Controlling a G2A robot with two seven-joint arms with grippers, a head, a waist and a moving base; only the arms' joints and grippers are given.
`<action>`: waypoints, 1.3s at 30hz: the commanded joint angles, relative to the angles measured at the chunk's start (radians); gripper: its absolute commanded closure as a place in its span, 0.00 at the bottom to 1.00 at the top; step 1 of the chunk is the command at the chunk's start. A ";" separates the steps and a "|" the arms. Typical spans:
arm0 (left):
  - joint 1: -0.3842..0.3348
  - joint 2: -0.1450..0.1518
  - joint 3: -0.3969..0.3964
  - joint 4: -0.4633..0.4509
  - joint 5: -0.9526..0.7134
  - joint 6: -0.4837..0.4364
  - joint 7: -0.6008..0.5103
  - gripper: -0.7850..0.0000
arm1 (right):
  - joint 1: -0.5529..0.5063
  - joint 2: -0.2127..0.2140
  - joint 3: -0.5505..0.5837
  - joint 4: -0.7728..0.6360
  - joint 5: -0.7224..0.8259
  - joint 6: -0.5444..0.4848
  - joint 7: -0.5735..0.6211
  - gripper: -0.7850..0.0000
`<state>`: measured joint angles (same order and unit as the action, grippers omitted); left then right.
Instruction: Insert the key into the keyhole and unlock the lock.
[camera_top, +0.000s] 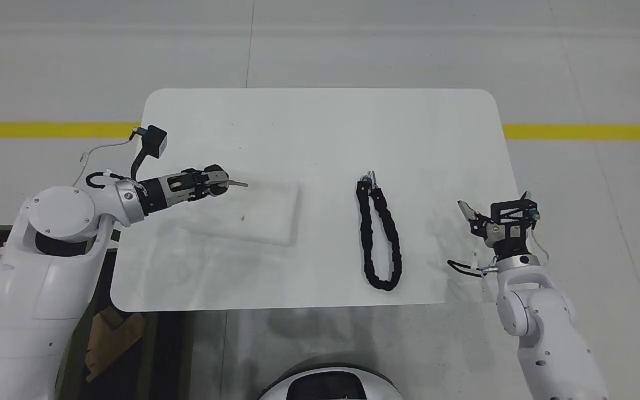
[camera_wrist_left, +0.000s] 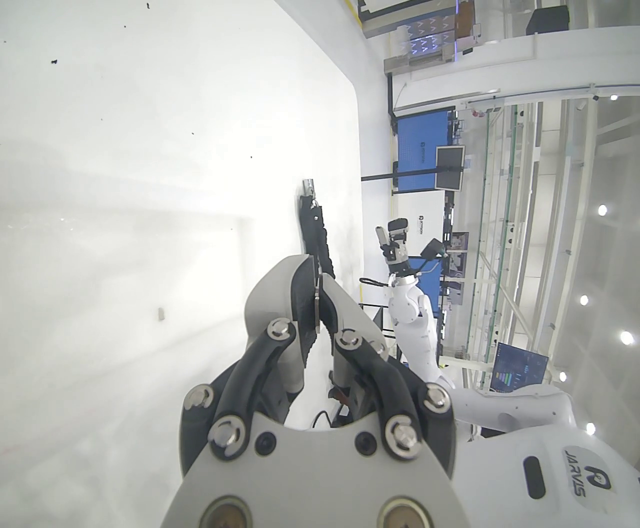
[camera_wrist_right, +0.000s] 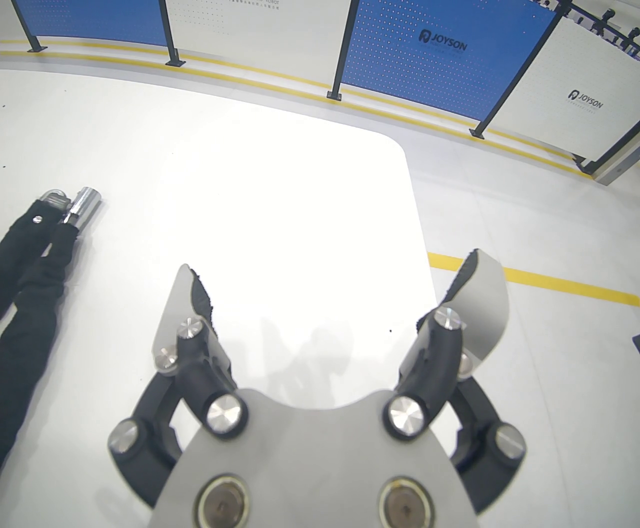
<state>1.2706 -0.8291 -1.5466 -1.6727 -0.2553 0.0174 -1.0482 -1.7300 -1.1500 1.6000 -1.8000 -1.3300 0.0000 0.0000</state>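
A black fabric-covered chain lock (camera_top: 379, 235) lies in a loop near the table's middle, its silver cylinder end (camera_top: 370, 180) toward the far side. The same lock (camera_wrist_right: 30, 280) shows in the right wrist view with its metal cylinder (camera_wrist_right: 82, 200). My left gripper (camera_top: 222, 181) hovers over the table's left part, shut on a thin metal key (camera_wrist_left: 318, 309) whose blade (camera_top: 238, 184) points toward the lock (camera_wrist_left: 315, 235). My right gripper (camera_top: 468, 238) stands open at the table's right front edge, nothing between its fingers (camera_wrist_right: 197, 305).
The white table (camera_top: 430, 130) has rounded corners. A pale rectangular patch (camera_top: 262, 212) lies under and ahead of the left gripper. A yellow floor line (camera_top: 570, 131) runs behind the table. Railings and blue panels (camera_wrist_right: 440, 55) stand beyond it.
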 joint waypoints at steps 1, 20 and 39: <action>0.000 0.000 0.000 0.000 0.000 -0.001 0.000 1.00 | 0.000 0.000 0.000 0.000 0.000 0.000 0.000 0.00; 0.000 0.000 0.000 0.000 0.000 -0.001 0.000 1.00 | 0.752 -0.048 -0.497 0.096 0.317 -0.045 1.423 0.00; 0.000 0.000 0.000 0.000 0.000 -0.001 0.000 1.00 | 0.933 -0.137 -0.596 0.452 0.381 0.071 1.341 0.93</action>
<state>1.2707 -0.8292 -1.5466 -1.6725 -0.2556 0.0166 -1.0484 -0.7958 -1.2849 1.0065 -1.3568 -0.9443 0.0753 1.3456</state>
